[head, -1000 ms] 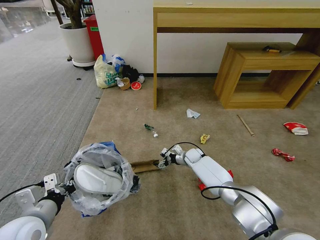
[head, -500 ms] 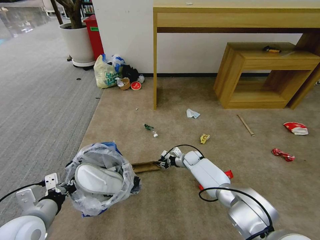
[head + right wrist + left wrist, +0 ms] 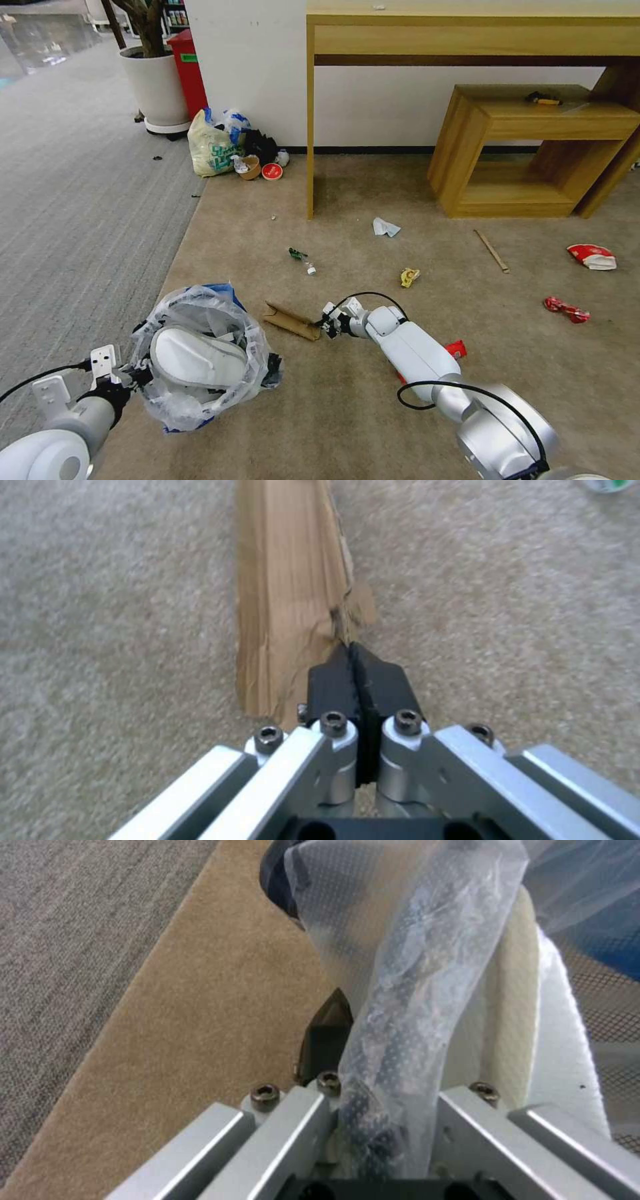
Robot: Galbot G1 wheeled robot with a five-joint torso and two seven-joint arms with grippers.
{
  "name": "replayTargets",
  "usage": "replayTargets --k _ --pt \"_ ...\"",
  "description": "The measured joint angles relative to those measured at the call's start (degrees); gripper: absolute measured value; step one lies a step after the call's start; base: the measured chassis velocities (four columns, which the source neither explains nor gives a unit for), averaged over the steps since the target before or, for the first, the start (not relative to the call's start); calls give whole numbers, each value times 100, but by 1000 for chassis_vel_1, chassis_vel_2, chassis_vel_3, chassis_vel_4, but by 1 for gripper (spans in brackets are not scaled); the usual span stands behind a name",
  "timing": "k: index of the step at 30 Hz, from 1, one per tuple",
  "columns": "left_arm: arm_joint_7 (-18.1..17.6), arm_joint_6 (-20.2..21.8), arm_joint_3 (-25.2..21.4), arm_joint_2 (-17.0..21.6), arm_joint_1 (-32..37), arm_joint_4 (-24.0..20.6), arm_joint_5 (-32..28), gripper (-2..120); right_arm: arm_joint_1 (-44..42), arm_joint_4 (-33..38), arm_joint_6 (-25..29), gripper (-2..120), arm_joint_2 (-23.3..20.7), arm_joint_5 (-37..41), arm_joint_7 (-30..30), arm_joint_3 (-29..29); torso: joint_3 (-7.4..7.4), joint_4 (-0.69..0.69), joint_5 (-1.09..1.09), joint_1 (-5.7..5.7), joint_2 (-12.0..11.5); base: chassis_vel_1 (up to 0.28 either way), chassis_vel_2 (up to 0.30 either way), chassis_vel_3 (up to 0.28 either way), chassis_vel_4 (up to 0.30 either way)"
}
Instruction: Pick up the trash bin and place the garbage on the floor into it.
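brown corrugated cardboard [image 3: 290,605] pinched by right gripper [image 3: 357,652], left gripper [image 3: 373,1120] clamping crinkly-lined trash bin [image 3: 200,357]

Brown cardboard [image 3: 291,321] now swung and tilted, far end farther from the trash bin [image 3: 200,357], in right gripper [image 3: 325,327].

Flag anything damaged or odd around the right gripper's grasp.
The brown cardboard strip is torn and creased along the edge where the right gripper pinches it, fingers shut on a ragged corner. In the trash bin, held by the left gripper, a white slipper lies across the opening.
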Motion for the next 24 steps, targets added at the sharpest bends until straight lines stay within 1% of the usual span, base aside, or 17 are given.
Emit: replayTargets --k 2,5,6,10,14,15,18,19,21,22,24 --pt "4 0 6 19 -5 10 -1 0 -52 93 26 0 -20 5 59 94 0 0 0 0 0 0 0 0 0" --pt "9 0 31 74 -42 54 -17 0 -179 299 183 0 -34 -25 259 474 0 0 0 0 0 0 0 0 0" --pt "9 0 31 74 -42 54 -17 0 -179 299 183 0 -34 -25 259 474 0 0 0 0 0 0 0 0 0" --pt "12 0 99 150 -109 139 -16 0 -266 552 481 0 -39 0 560 922 0 1 0 0 0 0 0 0 0" --pt "14 0 142 203 -157 187 -14 0 -268 748 635 0 -85 54 667 1056 0 1 0 0 0 0 0 0 0" --pt "13 0 165 228 -193 222 3 0 -283 936 663 0 -134 112 721 1084 0 1 0 0 0 0 0 0 0" --pt "19 0 238 286 -347 371 102 0 -375 1815 597 0 -386 507 867 985 0 1 -1 0 0 0 0 0 0" --pt "19 0 238 286 -347 371 102 0 -375 1815 597 0 -386 507 867 985 0 1 -1 0 0 0 0 0 0" --pt "4 1 310 332 -446 453 121 0 -429 2429 459 0 -544 813 935 878 0 0 -1 0 0 0 0 0 0" --pt "4 1 310 332 -446 453 121 0 -429 2429 459 0 -544 813 935 878 0 0 -1 0 0 0 0 0 0" --pt "-24 0 363 373 -498 489 121 0 -457 2880 343 0 -654 1023 972 821 0 1 -1 0 0 0 0 0 0"
